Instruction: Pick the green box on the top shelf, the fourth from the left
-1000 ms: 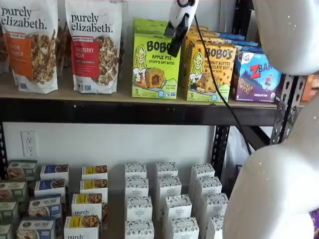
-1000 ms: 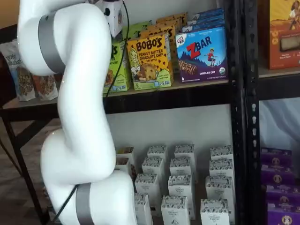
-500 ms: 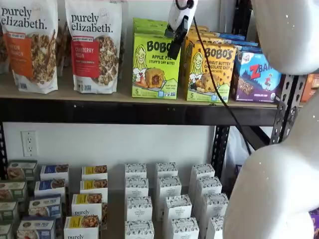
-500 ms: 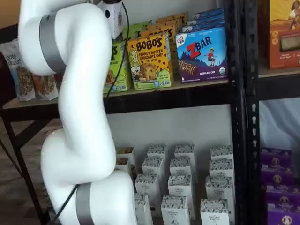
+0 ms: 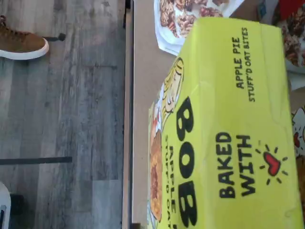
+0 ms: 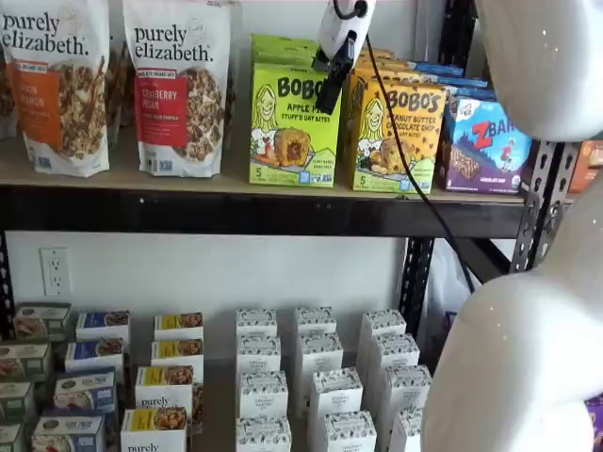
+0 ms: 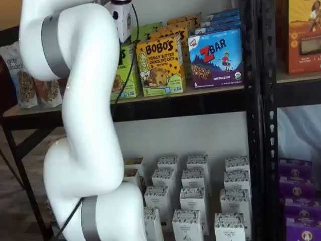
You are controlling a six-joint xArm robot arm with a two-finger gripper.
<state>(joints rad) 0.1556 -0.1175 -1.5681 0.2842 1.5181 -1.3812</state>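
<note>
The green box [image 6: 294, 122], a lime Bobo's Apple Pie carton, stands upright on the top shelf [image 6: 217, 181] with more green boxes behind it. In a shelf view it is partly hidden behind my arm [image 7: 125, 70]. My gripper [image 6: 330, 89] hangs in front of the box's upper right corner. Only a black finger shows, side-on, below the white body [image 6: 344, 24], so I cannot tell whether it is open. In the wrist view the box's top [image 5: 228, 133] fills much of the right side of the picture from close up, beside the tan shelf board [image 5: 140, 95].
An orange-yellow Bobo's box [image 6: 396, 132] stands right beside the green one, then a blue Zbar box [image 6: 485, 141]. Granola bags [image 6: 179, 85] stand to its left. A black cable [image 6: 405, 151] trails down from the gripper. White cartons [image 6: 311, 377] fill the lower shelf. My arm [image 7: 85, 125] blocks part of the shelf.
The gripper has edged slightly closer to the green box's top. The boxes have not moved.
</note>
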